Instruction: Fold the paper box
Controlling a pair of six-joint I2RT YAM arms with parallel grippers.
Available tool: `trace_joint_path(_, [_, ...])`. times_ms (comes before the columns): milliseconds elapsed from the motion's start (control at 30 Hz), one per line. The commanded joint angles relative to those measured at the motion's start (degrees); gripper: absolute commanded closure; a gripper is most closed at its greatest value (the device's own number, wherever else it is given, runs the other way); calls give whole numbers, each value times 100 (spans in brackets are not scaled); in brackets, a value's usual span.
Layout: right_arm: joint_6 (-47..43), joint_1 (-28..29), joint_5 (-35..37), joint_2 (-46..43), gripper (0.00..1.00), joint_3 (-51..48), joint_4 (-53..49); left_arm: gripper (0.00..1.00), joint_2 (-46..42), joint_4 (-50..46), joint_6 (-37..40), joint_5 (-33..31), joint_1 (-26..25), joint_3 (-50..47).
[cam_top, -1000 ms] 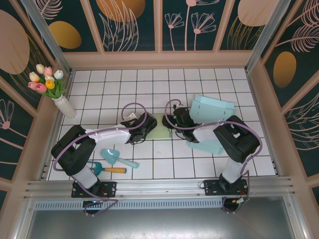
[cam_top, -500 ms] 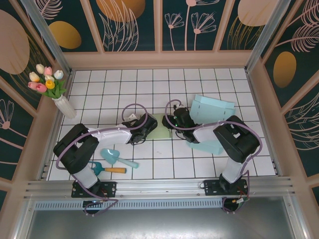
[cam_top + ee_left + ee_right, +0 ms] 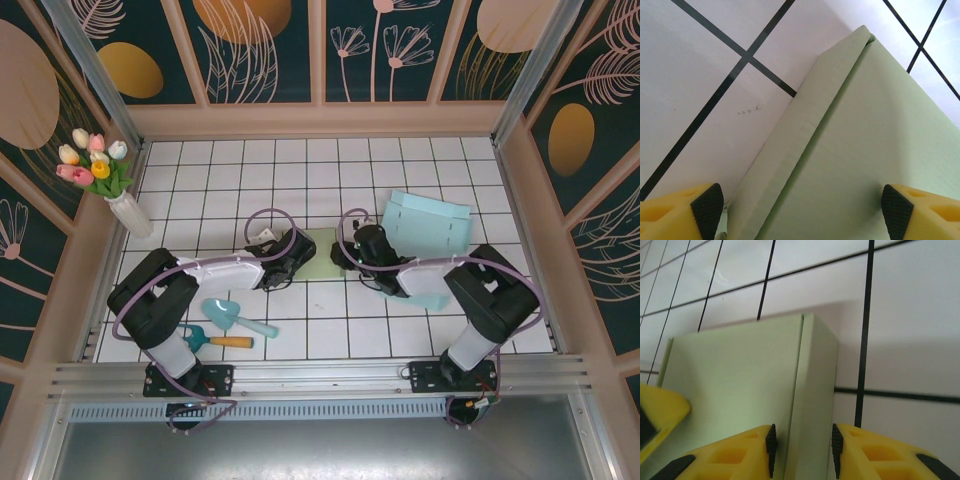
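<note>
The pale green paper box [image 3: 322,264] lies flat on the white tiled floor between both arms. My left gripper [image 3: 298,256] reaches its left end. In the left wrist view it [image 3: 802,212] stands open, one pad over the box's broad panel [image 3: 865,150], the other just outside the folded side flap [image 3: 790,150]. My right gripper [image 3: 346,254] is at the box's right end. In the right wrist view it [image 3: 802,450] is partly open around the box's upright side wall [image 3: 815,390], a pad on each side of it, beside the large green panel [image 3: 735,385].
A light blue folded box [image 3: 430,220] lies at the right, with another blue piece [image 3: 430,297] under my right arm. A teal scoop [image 3: 230,317] and a small orange-handled shovel [image 3: 215,340] lie front left. A vase of tulips [image 3: 125,205] stands by the left wall.
My right arm's elbow has swung out to the right and its gripper has shifted slightly along the box's right end. The left gripper has barely moved.
</note>
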Motion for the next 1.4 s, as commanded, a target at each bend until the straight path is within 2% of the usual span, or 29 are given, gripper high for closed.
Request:
trace_joint_path(0, [89, 197, 91, -245, 62, -243, -317, 16, 58, -120, -94, -130, 54, -155])
trace_joint_path(367, [228, 376, 143, -255, 62, -593, -86, 17, 56, -111, -107, -176, 57, -196])
trace_joint_path(900, [472, 873, 394, -740, 58, -706, -461, 17, 90, -120, -76, -205, 62, -199])
trace_joint_path(1367, [447, 926, 375, -799, 58, -717, -421, 17, 58, -85, -67, -207, 58, -255])
